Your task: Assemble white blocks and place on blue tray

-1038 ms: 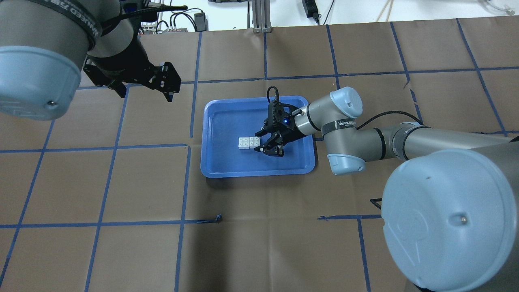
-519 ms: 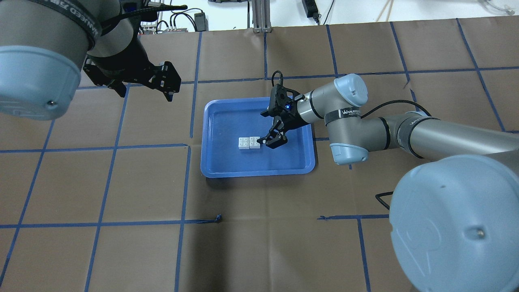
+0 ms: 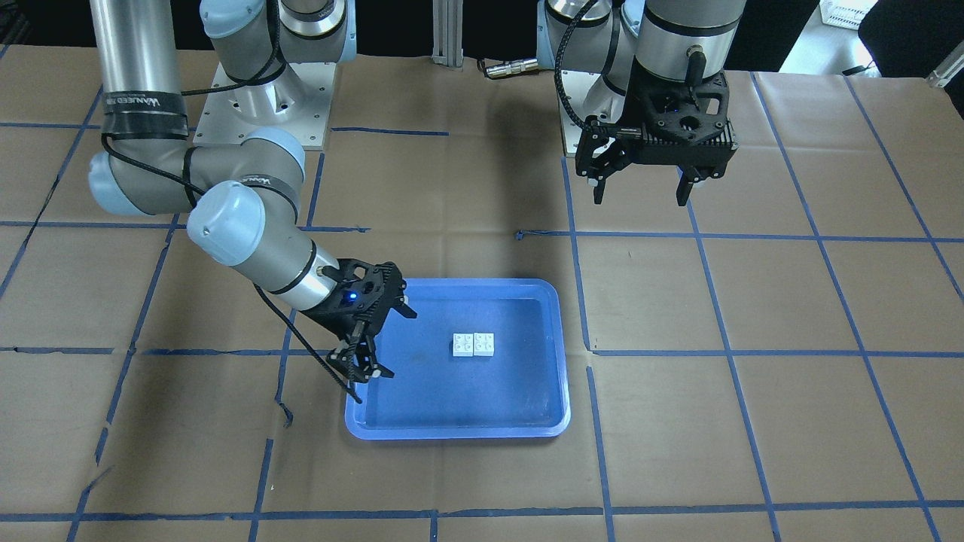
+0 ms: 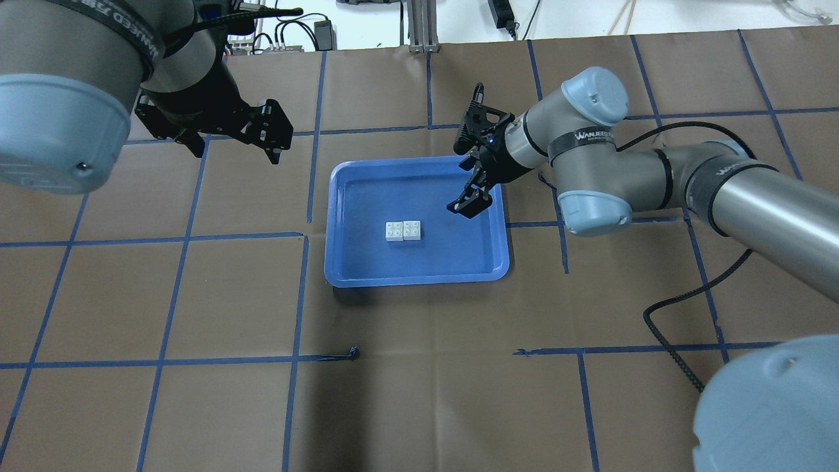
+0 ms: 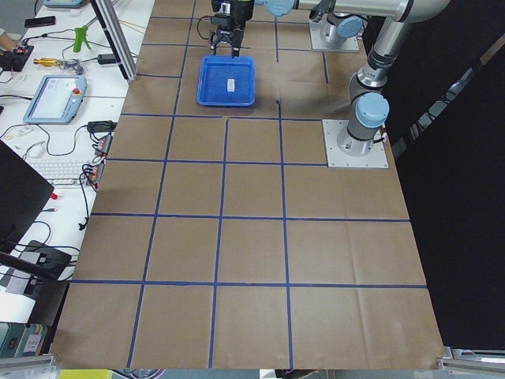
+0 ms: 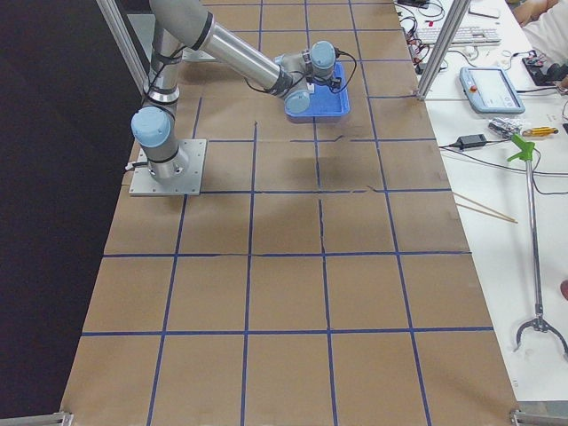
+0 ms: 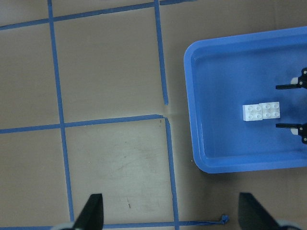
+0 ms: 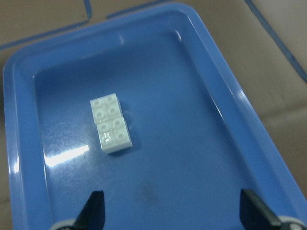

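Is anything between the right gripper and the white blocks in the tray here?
Nothing visible. The white blocks lie side by side in the blue tray, and only bare tray floor separates them from the right gripper, jaws open.

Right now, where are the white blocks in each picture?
Front-facing: blocks mid-tray.
Overhead: blocks mid-tray.
Left exterior: blocks are a tiny white speck in the tray, near the top.
Right exterior: cannot make them out.
Left wrist: blocks at right, inside the tray.
Right wrist: blocks left of centre.
Shared landmark: the blue tray around them.
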Available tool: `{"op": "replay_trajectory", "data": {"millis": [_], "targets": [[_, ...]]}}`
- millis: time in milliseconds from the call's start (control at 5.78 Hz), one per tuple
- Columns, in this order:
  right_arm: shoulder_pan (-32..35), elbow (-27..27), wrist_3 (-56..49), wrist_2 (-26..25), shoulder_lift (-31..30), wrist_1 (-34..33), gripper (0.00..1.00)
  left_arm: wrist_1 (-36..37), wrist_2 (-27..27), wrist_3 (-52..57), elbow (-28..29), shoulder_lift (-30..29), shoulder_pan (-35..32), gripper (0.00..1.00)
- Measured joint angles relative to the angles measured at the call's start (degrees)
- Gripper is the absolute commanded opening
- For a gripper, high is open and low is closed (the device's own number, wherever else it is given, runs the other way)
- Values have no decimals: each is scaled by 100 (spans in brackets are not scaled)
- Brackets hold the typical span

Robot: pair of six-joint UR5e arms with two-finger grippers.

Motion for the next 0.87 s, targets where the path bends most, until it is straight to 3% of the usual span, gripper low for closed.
{"op": "replay_trajectory", "data": {"millis": [346, 692, 865], "targets": [[-332, -150, 1298, -1198, -739, 1110, 100, 3, -4, 0, 0, -3, 3, 100], [-384, -344, 3356, -2081, -1125, 1969, 100, 8, 2, -2, 0, -5, -1, 100], [-386, -712, 4284, -2346, -1302, 2926, 100, 9, 7, -7, 2, -4, -3, 100]]}}
